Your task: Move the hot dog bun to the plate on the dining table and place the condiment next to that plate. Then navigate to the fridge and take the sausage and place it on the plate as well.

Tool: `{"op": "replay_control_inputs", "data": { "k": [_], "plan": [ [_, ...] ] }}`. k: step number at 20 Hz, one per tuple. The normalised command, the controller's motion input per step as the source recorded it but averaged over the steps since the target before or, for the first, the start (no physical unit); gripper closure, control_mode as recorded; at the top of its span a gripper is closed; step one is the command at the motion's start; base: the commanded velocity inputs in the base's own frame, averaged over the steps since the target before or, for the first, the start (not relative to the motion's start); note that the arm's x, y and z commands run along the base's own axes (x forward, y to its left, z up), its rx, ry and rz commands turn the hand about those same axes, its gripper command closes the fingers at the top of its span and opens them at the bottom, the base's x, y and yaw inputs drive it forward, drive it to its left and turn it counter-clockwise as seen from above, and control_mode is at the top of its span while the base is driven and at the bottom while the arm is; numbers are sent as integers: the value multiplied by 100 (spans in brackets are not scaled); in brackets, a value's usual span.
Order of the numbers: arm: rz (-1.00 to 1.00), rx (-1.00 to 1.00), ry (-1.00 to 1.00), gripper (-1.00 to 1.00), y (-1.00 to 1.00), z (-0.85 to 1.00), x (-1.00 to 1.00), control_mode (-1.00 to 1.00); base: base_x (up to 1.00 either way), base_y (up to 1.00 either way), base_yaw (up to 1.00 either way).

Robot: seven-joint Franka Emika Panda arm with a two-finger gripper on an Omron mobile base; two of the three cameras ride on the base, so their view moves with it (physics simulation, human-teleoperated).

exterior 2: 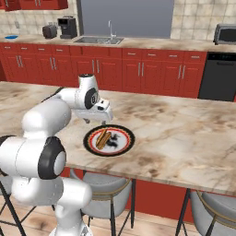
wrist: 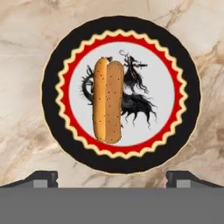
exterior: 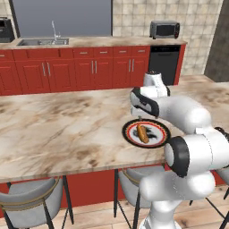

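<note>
Small tan-orange hot dog bun [wrist: 108, 101] with a darker slit lies flat on the round white plate [wrist: 121, 27] with black rim and red scalloped ring. It sits left of the plate's centre in the hand view, half over the dark figure painted in the middle, and clear of the rim on every side. The plate rests on the beige-brown veined marble dining table [exterior: 53, 129], near the edge where the grey stools [exterior: 31, 201] stand.

Two-finger gripper [wrist: 111, 178] hangs straight above the plate, jaws spread wide and empty; the dark fingertips [wrist: 41, 178] stand well apart at the bottom of the hand view, touching nothing. From the right base view the white hand [exterior 2: 94, 109] sits just above the plate's near-left side.

Judgement: the bun step looks done; the condiment comes next. No bottle shows in these frames.

To do it well: lift straight up before swinging away, so the fingers do not clip the bun or nudge the plate. When setting the bottle down, choose bare marble just beside the rim, not on it, and lower it upright before releasing.
</note>
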Motion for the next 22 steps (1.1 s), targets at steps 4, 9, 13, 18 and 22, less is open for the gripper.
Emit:
{"op": "replay_control_inputs", "data": {
  "k": [4,9,13,18,22],
  "plan": [
    [0,0,-3,-100,0,100,-100,-100,0,0,0],
    [0,0,0,-100,0,74,-100,-100,0,0,0],
    [2,0,0,-100,6,38,-92,-100,0,0,0],
    [2,0,1,-100,0,17,-64,-100,0,0,0],
    [0,0,0,-100,0,1,-26,100,-44,7,0]
  ]
}}
